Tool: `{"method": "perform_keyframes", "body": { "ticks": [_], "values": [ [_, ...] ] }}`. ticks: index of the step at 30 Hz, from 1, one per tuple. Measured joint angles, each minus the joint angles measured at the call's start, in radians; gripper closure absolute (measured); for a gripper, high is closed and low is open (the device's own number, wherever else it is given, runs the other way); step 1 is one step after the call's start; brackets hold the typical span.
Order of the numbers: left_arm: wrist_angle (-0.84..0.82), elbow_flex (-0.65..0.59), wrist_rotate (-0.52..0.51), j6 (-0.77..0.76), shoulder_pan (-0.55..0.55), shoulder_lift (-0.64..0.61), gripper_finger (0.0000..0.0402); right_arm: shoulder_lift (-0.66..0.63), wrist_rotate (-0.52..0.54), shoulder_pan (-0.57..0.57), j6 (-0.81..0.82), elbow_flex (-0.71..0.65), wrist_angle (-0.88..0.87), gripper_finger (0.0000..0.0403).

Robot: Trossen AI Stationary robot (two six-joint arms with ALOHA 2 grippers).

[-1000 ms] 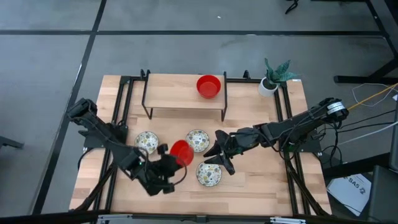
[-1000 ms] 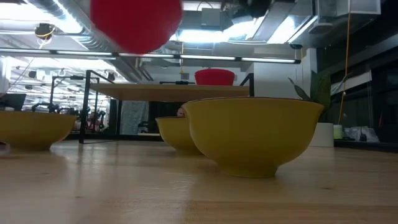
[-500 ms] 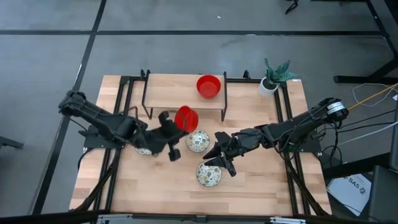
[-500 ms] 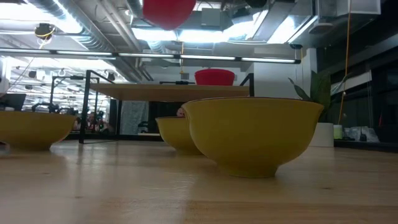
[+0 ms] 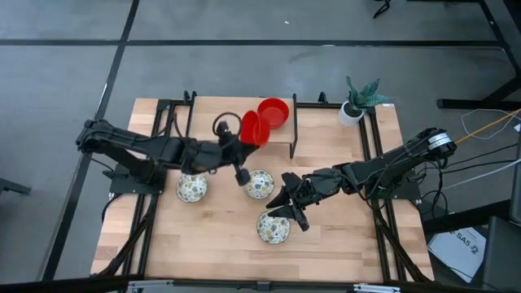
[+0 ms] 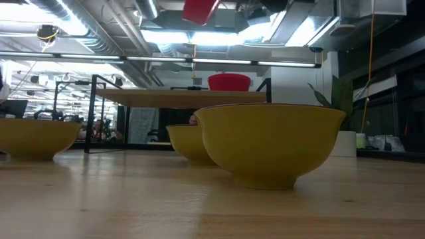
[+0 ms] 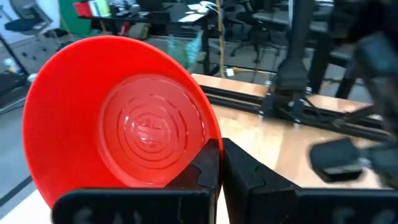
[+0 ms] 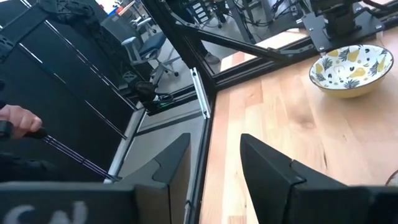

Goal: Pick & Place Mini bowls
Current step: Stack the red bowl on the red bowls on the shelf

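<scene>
The left gripper (image 5: 238, 140) fingers pinch the rim of 1 red mini bowl (image 5: 250, 129), held tilted in the air near the desk's (image 5: 342, 236) far edge, just beside a 2nd red bowl (image 5: 274, 112) on the raised shelf (image 5: 216, 129). Released too close, it could knock that bowl or roll off. 3 patterned bowls (image 5: 258, 184) sit mid-desk. The right gripper (image 5: 286, 205) waits there, fingers parted.

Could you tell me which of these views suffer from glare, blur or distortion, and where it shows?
Low view: bright ceiling lights glare behind the carried red bowl, and the nearest yellow-sided bowl looms oversized. Left wrist view: the red bowl fills much of the left half, sharp, while the room behind is soft. Right wrist view: the right gripper is blurred close up; the patterned bowl is clear. High view: even light, faint shadows.
</scene>
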Motion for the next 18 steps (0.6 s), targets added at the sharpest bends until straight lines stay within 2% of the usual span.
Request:
{"method": "perform_keyframes", "body": {
  "ticks": [11,18],
  "values": [
    [0.072,0.000,0.133,0.063,0.149,0.010,0.0398,0.000,0.061,-0.047,-0.077,0.000,0.007,0.0263],
    [0.083,0.000,0.275,0.133,0.253,0.054,0.0398,0.000,0.059,-0.125,-0.120,0.000,0.002,0.0263]
  ]
}}
